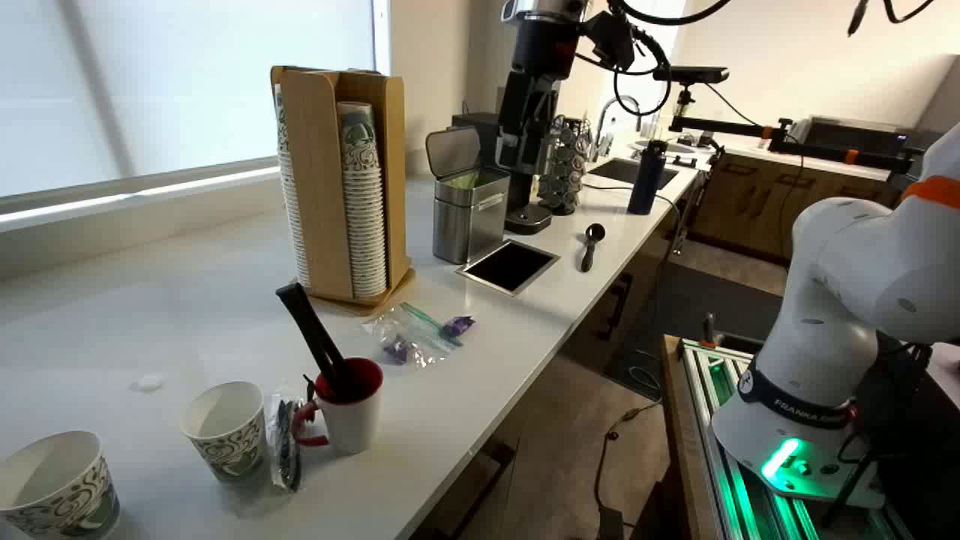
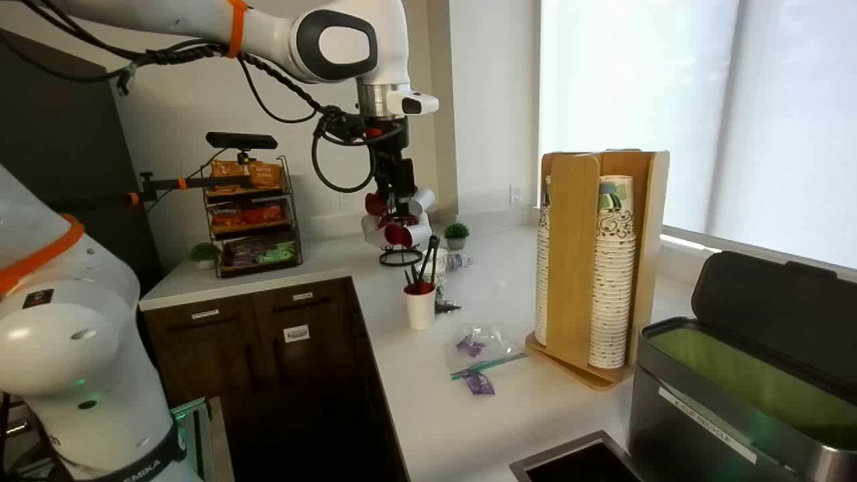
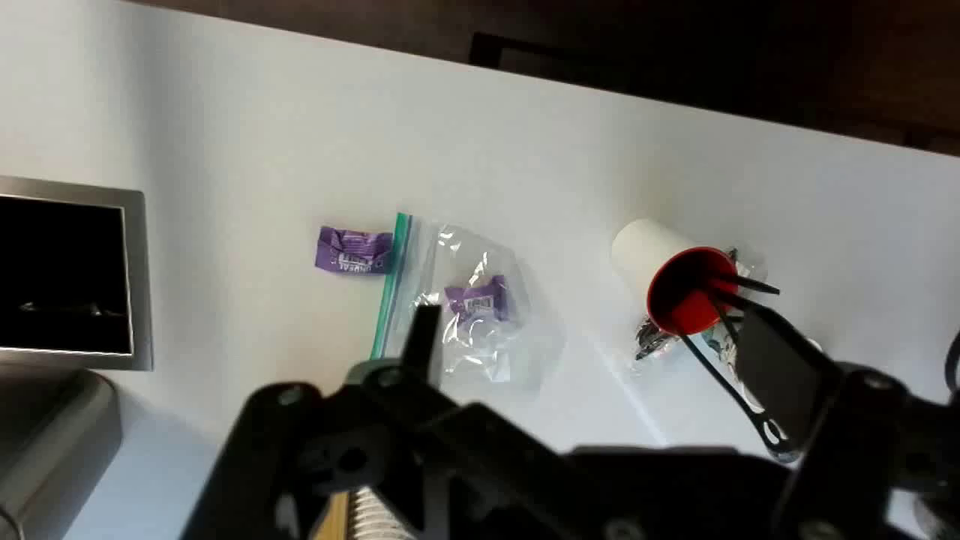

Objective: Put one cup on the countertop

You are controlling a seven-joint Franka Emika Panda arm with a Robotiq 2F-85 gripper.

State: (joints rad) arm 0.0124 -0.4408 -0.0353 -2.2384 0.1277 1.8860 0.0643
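Gripper (image 3: 596, 330) hangs clear of the wooden holder (image 1: 319, 180), fingers (image 3: 780, 375) parted wide. Paper cups (image 1: 364, 217) stand stacked inside; two loose cups (image 1: 232, 442) rest on the countertop (image 1: 442, 397), well apart from that holder.

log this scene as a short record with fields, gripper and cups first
gripper: open, holding nothing, above the countertop
cup one: loose, paper, upright on the countertop
cup two: loose, paper, upright on the countertop
stacked cups: in the wooden holder
mug: white outside, red inside, upright, black utensils sticking out
zip bag: clear, on the countertop, purple packet at its zip
second packet: shows through the bag; inside or underneath, cannot tell
metal bin: lid raised
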